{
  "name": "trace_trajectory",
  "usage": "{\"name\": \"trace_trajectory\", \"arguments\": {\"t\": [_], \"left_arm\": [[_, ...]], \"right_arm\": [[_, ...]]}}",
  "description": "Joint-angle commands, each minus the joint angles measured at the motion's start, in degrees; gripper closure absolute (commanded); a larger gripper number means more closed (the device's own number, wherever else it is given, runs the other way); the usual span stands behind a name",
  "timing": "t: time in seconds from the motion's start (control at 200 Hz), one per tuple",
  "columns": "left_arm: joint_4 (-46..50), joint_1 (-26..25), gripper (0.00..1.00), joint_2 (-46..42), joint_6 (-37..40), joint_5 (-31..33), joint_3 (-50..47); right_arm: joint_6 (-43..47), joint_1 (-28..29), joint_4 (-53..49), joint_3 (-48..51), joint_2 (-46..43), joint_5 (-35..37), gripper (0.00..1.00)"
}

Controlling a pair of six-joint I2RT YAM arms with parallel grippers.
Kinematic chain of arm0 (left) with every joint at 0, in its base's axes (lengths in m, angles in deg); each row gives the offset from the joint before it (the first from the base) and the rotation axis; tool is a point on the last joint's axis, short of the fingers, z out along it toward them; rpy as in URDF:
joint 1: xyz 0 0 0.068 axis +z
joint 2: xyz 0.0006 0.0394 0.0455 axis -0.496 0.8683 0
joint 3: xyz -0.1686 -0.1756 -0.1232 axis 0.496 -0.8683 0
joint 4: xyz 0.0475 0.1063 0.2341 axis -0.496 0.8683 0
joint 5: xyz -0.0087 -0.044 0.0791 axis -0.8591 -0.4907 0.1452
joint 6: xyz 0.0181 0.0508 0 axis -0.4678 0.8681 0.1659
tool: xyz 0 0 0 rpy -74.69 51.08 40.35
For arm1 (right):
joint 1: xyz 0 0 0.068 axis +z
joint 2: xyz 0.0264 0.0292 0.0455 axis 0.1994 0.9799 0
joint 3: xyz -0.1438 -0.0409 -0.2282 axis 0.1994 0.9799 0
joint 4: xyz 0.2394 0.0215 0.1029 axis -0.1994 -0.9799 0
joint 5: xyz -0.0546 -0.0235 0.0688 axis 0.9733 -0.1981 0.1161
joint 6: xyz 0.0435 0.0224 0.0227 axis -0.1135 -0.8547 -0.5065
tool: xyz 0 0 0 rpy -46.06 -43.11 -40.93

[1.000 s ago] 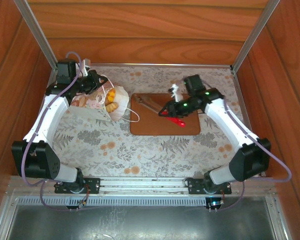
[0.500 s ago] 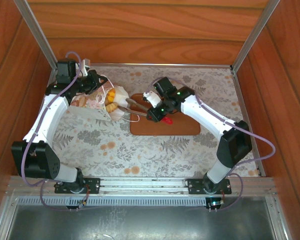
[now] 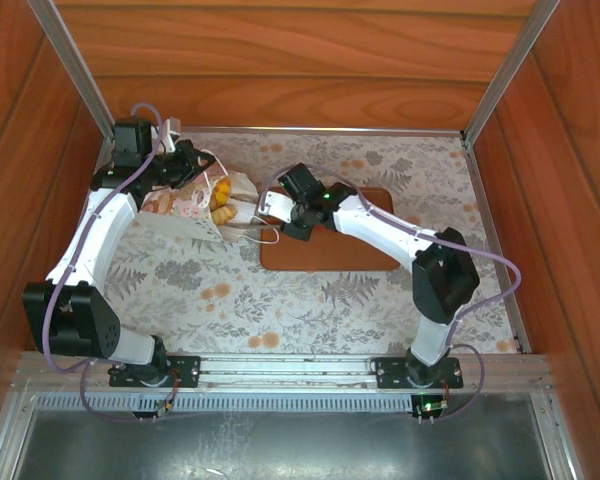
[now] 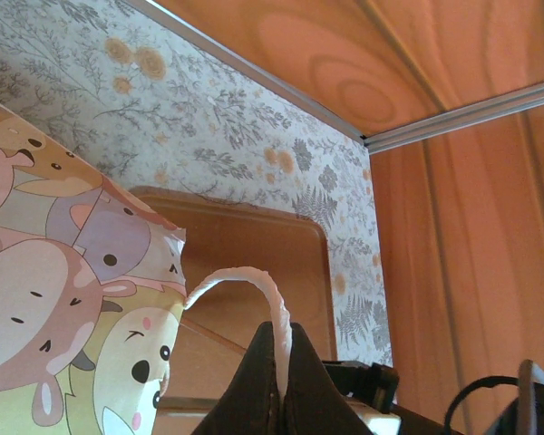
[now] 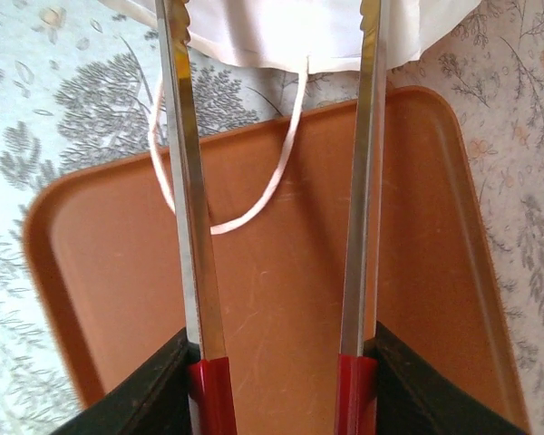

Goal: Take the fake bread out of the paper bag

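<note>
1. At the back left of the table, the fake bread [image 3: 221, 207] shows as a few yellow lumps just inside the mouth of the paper bag [image 3: 185, 208]; whatever lies deeper is hidden.
2. The bag lies on its side (cartoon faces printed on it), mouth toward the tray [image 3: 330, 255].
3. The left gripper [image 4: 276, 399] is clamped on a white cord handle [image 4: 254, 283].
4. The right gripper [image 5: 281, 381] grips tongs [image 5: 189, 181] by their red ends. The blades stand apart, and their tips are cut off at the bag's white rim.
5. A second cord [image 5: 276, 177] loops loose onto the tray's open surface beneath the tongs.
6. Floral cloth [image 3: 280, 310] covers the table, with open room toward the arms' bases, and wood walls [image 3: 300, 60] close in on three sides.
</note>
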Motion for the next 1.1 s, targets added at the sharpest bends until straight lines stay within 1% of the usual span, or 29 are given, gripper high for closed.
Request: {"name": "trace_trajectory", "arguments": {"t": [0.0, 0.055, 0.215, 0.38, 0.605, 0.645, 0.665, 0.725, 0.8, 0.949, 1.094], "left_arm": [[-0.7, -0.2, 1.00, -1.3, 0.7, -0.6, 1.8], [-0.7, -0.3, 1.00, -1.3, 0.8, -0.5, 1.9], [-0.7, -0.3, 1.00, -1.2, 0.9, -0.6, 1.9], [-0.7, -0.2, 1.00, -1.3, 0.9, -0.5, 1.7], [-0.7, -0.2, 1.00, -1.6, 0.9, -0.6, 1.4], [-0.7, -0.2, 1.00, -1.6, 0.9, -0.5, 1.4], [-0.8, -0.2, 1.00, -1.6, 0.9, -0.6, 1.4], [-0.7, -0.2, 1.00, -1.7, 1.0, -0.5, 1.4], [-0.7, -0.2, 1.00, -1.7, 1.1, -0.3, 1.4], [-0.7, -0.2, 1.00, -1.6, 1.1, -0.5, 1.2], [-0.8, -0.2, 1.00, -2.2, 1.0, -0.7, 1.1]], "right_arm": [[6.0, 0.9, 1.6, -1.9, 1.0, 1.7, 0.52], [6.8, 1.1, 1.9, -1.6, 1.2, 1.7, 0.52], [7.2, 1.6, 6.2, -1.8, 2.6, 6.0, 0.52], [7.8, 2.3, 6.1, -1.9, 3.5, 4.4, 0.53], [6.9, 2.7, 5.0, -1.7, 2.7, 4.0, 0.62], [6.7, 2.7, 4.7, -1.5, 2.2, 4.0, 0.65], [6.6, 2.7, 4.3, -1.5, 1.9, 3.9, 0.67], [6.0, 2.7, 3.3, -1.4, 0.9, 3.7, 0.69], [5.5, 2.7, 0.7, -1.5, -0.3, 3.3, 0.75], [2.6, 2.6, -5.8, -2.4, -2.6, 3.5, 0.76], [-2.7, 2.6, -15.5, -5.0, -4.4, 1.2, 0.76]]}}
